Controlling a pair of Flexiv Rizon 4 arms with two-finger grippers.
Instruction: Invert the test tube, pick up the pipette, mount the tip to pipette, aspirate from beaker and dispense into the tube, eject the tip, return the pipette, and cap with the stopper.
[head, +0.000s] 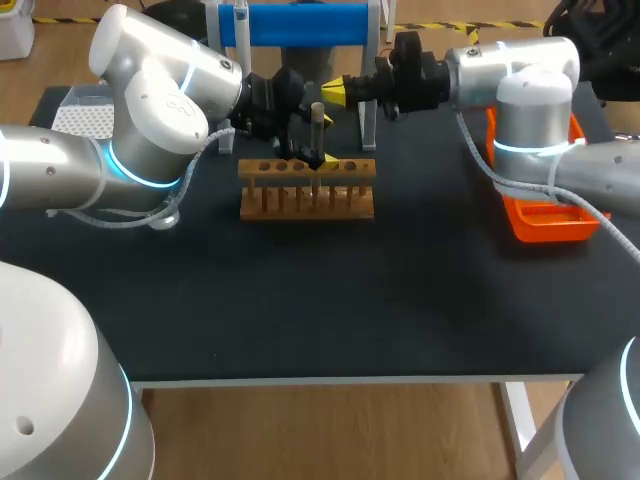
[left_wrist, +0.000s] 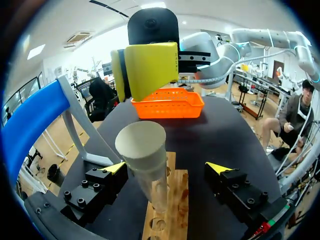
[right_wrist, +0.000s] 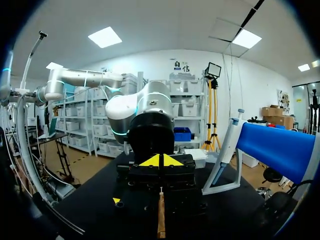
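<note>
Test tube (left_wrist: 147, 172) stands upright in a hole of the wooden rack (left_wrist: 176, 197), directly between the fingers of the left gripper (left_wrist: 167, 169). The jaws of this gripper stand apart. One finger lies just beside the tube wall, and contact there cannot be confirmed. The other finger is clear of the tube on the opposite side, so no grip is established. The tube sits off-centre in the jaw opening.

Handling assessment:
- The tube wall is clear and thin, so the tube is judged light, rigid and breakable under excess clamping force.
- The surface is smooth and round. It is likely to slip or roll in the jaws unless both pads meet it squarely from opposite sides.
- The upper end shows as a pale flat disc. Whether this is the mouth or the closed base cannot be determined.

Recommended hold: the bare wall above the rack and below the upper end, with the tube centred between the fingers. Moderate closing force is advised. The tube probably needs a straight lift clear of its hole before any rotation, because side load against the rack could crack it.

Ahead of the left jaws and above the tube hangs the right gripper (left_wrist: 145, 70). Its yellow tips are together and hold nothing.

Beyond the right gripper, an orange tray (left_wrist: 167, 107) rests on the table.
</note>
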